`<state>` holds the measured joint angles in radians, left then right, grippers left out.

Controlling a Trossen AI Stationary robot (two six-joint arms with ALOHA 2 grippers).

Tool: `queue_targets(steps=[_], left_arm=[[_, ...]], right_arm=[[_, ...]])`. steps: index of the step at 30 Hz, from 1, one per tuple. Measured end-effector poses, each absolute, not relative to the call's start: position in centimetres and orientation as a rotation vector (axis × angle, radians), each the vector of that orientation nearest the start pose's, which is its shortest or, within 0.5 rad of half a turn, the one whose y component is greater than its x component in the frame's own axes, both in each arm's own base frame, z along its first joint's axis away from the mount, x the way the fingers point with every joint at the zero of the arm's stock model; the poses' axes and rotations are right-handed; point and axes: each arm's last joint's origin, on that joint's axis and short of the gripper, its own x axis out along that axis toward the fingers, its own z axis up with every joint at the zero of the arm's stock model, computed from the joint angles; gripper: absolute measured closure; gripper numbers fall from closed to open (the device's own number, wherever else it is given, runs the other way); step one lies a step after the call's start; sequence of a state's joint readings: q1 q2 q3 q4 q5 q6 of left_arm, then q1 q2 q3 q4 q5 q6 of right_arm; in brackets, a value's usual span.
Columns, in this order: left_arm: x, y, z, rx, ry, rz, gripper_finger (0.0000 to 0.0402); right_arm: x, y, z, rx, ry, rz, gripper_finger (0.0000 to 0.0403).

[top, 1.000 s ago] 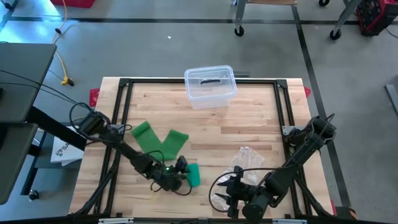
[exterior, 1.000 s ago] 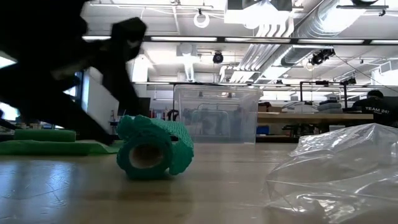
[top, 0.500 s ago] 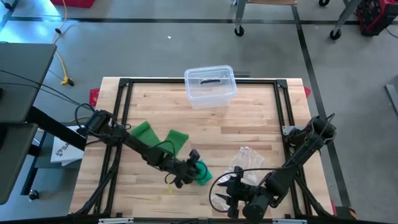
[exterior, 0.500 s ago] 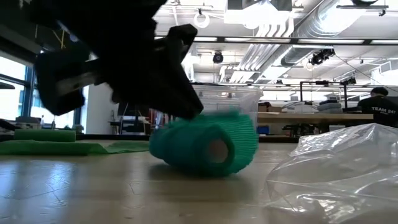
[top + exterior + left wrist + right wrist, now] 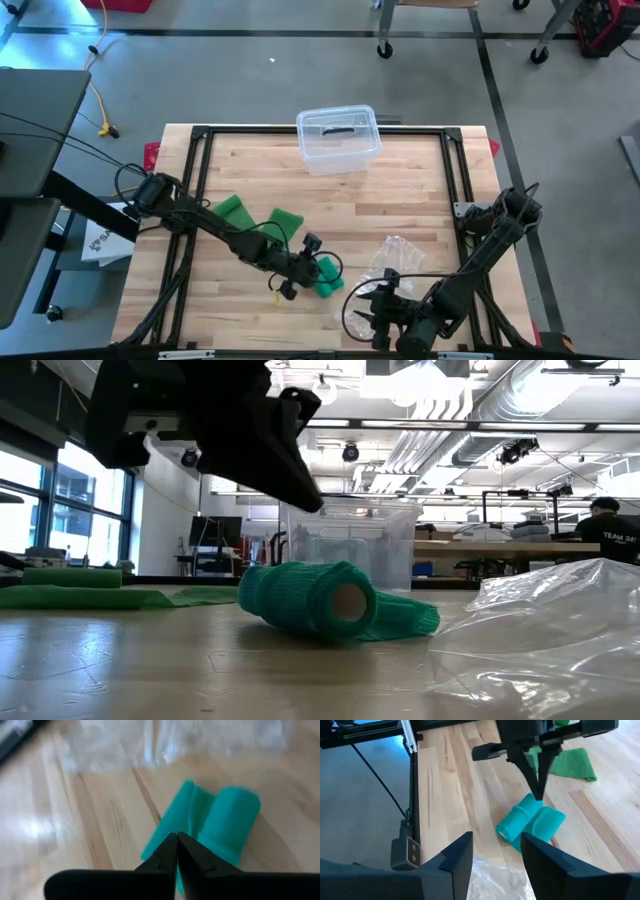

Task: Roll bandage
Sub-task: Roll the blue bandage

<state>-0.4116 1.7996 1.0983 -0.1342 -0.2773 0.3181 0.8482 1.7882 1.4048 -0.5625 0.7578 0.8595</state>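
While the teal bandage roll (image 5: 328,277) is lying on its side on the wooden table (image 5: 400,200), near the front edge, the left gripper (image 5: 306,268) is hovering just over it with its fingers (image 5: 167,855) pressed together on nothing — the right wrist view shows the closed tips pointing down at the roll's top. A loose flap of the same teal wrap is spreading flat beside the roll. The right gripper (image 5: 496,851) is waiting near the front edge, its fingers standing apart — empty, just above a crumpled clear plastic bag (image 5: 397,258). Two green bandage strips (image 5: 258,220) are lying farther left, and a clear plastic bin (image 5: 338,138) is sitting at the far edge.
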Motion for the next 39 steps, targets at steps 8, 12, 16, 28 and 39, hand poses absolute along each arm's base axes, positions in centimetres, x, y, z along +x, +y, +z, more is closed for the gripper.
queue_targets(steps=[8, 12, 16, 28, 39], left_arm=[[34.1, -12.0, 17.0, 0.461, 0.908, -0.292, 0.0376], [33.6, -11.9, 16.3, 0.406, 0.951, -0.358, 0.0378], [33.2, -11.8, 15.9, 0.402, 0.979, -0.359, 0.0378], [32.7, -11.8, 15.5, 0.334, 1.045, -0.316, 0.0378], [31.5, -14.5, 15.6, 0.312, 0.991, -0.026, 0.0378]], right_arm=[[29.0, 27.0, 23.3, 0.180, 0.700, -0.119, 0.0245], [31.4, 26.0, 19.7, 0.127, 0.834, -0.087, 0.0245], [33.9, 23.3, 17.2, 0.101, 0.952, -0.098, 0.0245], [31.8, 17.7, 13.0, 0.210, 0.967, -0.189, 0.0283], [24.6, 12.9, 16.0, 0.506, 0.760, -0.646, 0.0300]])
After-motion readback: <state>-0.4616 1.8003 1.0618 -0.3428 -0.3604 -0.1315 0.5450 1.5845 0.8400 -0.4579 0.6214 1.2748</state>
